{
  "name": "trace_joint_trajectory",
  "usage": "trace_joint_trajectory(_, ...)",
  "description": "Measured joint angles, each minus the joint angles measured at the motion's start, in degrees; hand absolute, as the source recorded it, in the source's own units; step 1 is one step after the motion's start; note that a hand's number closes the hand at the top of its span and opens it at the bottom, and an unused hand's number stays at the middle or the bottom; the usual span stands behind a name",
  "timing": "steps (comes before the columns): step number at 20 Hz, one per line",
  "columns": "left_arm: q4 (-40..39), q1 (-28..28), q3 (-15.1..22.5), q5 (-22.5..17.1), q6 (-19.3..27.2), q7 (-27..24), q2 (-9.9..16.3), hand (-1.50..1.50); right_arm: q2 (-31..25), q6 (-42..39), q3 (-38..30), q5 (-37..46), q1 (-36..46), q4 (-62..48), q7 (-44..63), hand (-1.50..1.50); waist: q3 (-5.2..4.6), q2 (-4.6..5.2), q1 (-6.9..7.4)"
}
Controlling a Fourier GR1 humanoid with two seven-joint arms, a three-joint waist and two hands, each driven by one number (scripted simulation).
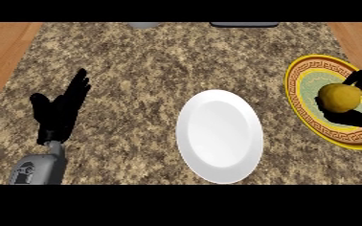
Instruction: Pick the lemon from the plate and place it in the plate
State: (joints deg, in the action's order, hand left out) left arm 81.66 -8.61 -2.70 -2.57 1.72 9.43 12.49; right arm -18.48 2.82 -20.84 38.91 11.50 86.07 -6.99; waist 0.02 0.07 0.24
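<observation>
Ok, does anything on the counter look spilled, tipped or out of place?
Nothing stands out. The white plate lies flat and bare, the lemon sits on the patterned plate with the right hand around it, and the left hand rests open at the left.

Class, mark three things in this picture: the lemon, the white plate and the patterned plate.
lemon [338,97]: head view, middle of its yellow skin.
white plate [219,135]: head view, bare centre.
patterned plate [302,72]: head view, brown-and-yellow rim at upper left.
</observation>
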Motion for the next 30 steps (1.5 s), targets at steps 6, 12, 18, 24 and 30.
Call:
trace_joint_trajectory(6, -2.2, -1.7, -1.1, 0.1, -0.9, -0.5, 0.3, 0.0, -6.9, 0.8, -2.7, 0.7, 4.6, -16.3, -6.6, 1.5, 0.02, 0.12, 0.27)
trace_joint_trajectory(12, -1.4, -2.1, -0.7, 0.1, -1.2, 0.1, 0.0, 0.0, -12.0, -5.3, -3.9, -1.2, 9.7, -33.2, -11.6, -1.5, 0.07, 0.27, 0.85)
trace_joint_trajectory(18, -0.6, -1.0, -1.1, 0.2, -1.8, 0.0, 0.2, 0.0, -15.3, -4.7, -4.6, -2.2, 15.7, -47.8, -23.6, -1.5, 0.1, 0.3, 0.93)
trace_joint_trajectory(24, -0.2, -0.5, -1.7, 0.0, -1.6, 0.2, 0.0, 0.0, -14.9, -8.8, -8.5, -9.8, 17.6, -47.6, -35.0, -1.5, 0.06, -0.05, 0.1)
trace_joint_trajectory(30, -0.3, 0.0, -2.3, 0.1, -1.8, 0.1, 0.4, 0.0, -15.2, -20.0, -13.1, -19.5, 17.7, -45.4, -32.7, -1.5, -0.05, -0.3, -0.58)
